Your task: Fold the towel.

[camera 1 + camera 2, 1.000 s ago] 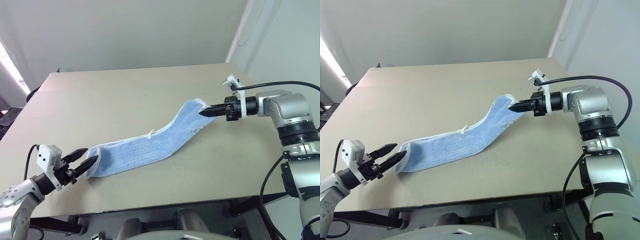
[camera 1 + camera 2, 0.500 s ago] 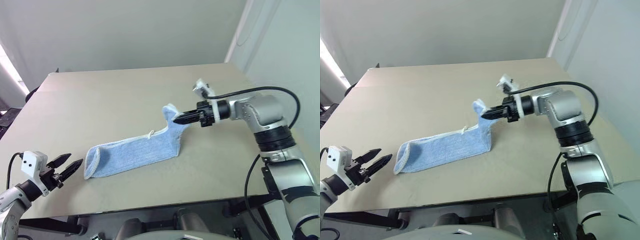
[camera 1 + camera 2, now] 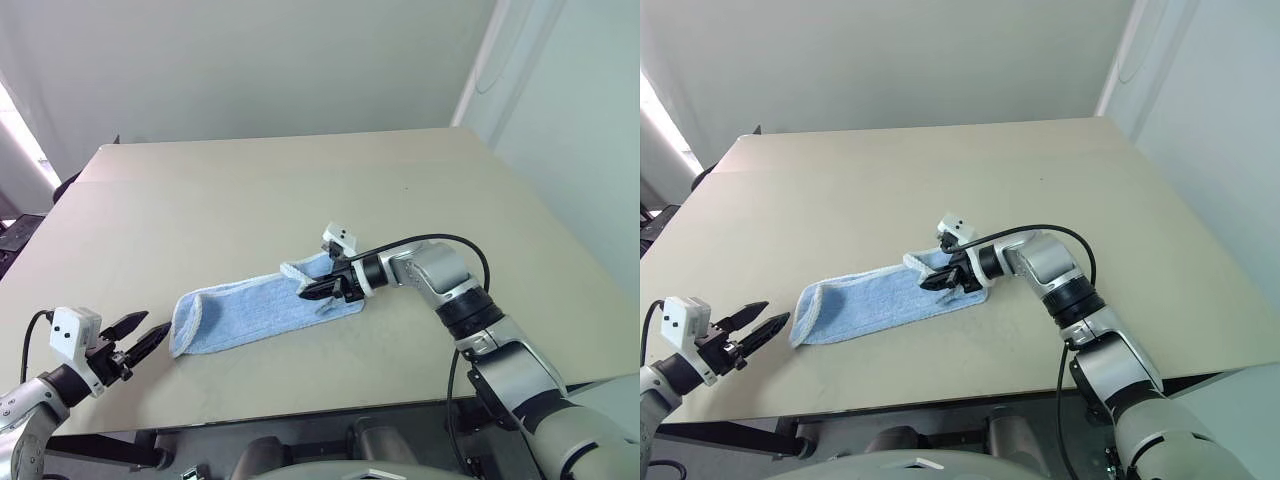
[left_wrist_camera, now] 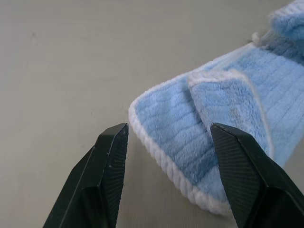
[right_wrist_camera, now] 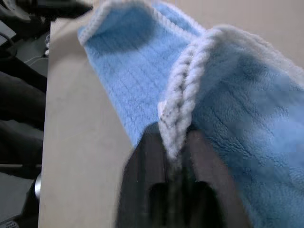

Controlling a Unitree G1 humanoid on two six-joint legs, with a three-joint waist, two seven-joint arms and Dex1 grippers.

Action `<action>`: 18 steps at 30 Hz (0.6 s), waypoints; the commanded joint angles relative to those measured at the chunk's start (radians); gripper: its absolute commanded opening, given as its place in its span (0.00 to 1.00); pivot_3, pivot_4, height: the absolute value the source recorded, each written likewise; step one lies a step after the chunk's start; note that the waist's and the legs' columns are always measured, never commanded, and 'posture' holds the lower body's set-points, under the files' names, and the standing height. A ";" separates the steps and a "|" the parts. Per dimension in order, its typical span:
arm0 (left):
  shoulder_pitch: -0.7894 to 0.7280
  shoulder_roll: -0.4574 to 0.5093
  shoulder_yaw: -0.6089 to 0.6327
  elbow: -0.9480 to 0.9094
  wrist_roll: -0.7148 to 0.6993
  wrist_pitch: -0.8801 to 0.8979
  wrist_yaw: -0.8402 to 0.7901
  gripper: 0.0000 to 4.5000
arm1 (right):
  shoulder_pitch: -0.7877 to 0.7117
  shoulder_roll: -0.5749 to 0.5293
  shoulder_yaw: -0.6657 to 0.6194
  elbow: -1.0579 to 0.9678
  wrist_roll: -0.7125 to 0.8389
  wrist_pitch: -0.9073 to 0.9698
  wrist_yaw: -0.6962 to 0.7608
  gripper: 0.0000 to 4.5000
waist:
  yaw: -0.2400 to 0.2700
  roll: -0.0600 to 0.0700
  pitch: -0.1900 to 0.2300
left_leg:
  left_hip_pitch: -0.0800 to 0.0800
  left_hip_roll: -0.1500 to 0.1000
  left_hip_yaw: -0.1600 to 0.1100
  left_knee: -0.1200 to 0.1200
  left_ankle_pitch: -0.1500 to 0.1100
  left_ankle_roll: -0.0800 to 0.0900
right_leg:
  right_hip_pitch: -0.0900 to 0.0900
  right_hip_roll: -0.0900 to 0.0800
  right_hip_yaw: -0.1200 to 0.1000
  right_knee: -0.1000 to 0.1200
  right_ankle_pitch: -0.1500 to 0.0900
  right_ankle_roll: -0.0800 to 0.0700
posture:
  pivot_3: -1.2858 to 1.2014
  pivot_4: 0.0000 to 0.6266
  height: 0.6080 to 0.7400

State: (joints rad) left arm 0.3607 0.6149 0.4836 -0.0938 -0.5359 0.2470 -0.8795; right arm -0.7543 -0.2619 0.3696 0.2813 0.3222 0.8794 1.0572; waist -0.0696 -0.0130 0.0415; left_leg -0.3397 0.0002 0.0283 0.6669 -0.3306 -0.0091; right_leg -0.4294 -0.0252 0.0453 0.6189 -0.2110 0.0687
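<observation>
Towel [image 3: 255, 310] lies on the bench [image 3: 250, 190], toward its near edge, its right end doubled back over the rest. Right tool [image 3: 312, 291] sits at that doubled end; left tool [image 3: 143, 334] just left of the towel's left end

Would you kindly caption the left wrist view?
Open left gripper facing the towel end on the table.

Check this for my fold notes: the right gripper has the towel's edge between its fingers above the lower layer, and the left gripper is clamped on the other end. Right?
Not quite. The left gripper is open and holds nothing; the left wrist view shows it just short of the towel. The right gripper does have the edging between its fingers.
</observation>
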 commanded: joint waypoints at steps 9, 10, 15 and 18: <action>0.026 0.005 0.030 -0.064 -0.037 0.007 -0.031 0.65 | 0.013 -0.047 -0.204 -0.131 0.171 -0.102 0.091 0.81 | -0.001 -0.001 -0.001 | 0.000 -0.002 -0.001 0.000 0.000 0.000 | 0.001 -0.002 -0.001 -0.001 0.000 0.002 | 0.52 0.00 1.00; 0.026 0.006 0.037 -0.064 -0.044 0.011 -0.030 0.65 | 0.009 -0.029 -0.221 -0.095 0.157 -0.155 0.071 0.81 | -0.002 -0.001 -0.001 | 0.001 -0.001 -0.001 0.000 0.000 0.000 | 0.001 -0.001 -0.001 -0.001 -0.001 0.002 | 0.52 0.00 1.00; 0.027 0.016 0.057 -0.065 -0.069 0.034 -0.023 0.65 | 0.021 0.042 -0.200 0.069 0.046 -0.409 0.018 0.81 | -0.003 -0.001 0.000 | 0.002 0.000 -0.001 0.000 0.000 0.000 | 0.002 0.001 -0.001 0.001 -0.001 0.000 | 0.52 0.00 1.00; 0.030 0.019 0.083 -0.077 -0.097 0.065 -0.016 0.65 | 0.045 0.074 -0.146 0.172 -0.025 -0.512 0.024 0.81 | -0.002 -0.001 -0.001 | 0.001 0.000 -0.001 0.000 0.000 0.000 | 0.001 0.000 -0.001 0.001 -0.001 0.001 | 0.52 0.00 1.00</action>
State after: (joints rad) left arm 0.3923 0.6180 0.5294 -0.1290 -0.6049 0.3032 -0.9005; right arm -0.7091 -0.1995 0.2091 0.4299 0.3265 0.4294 1.0796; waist -0.0716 -0.0140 0.0409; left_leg -0.3393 -0.0004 0.0275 0.6669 -0.3306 -0.0090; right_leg -0.4283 -0.0254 0.0441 0.6192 -0.2111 0.0712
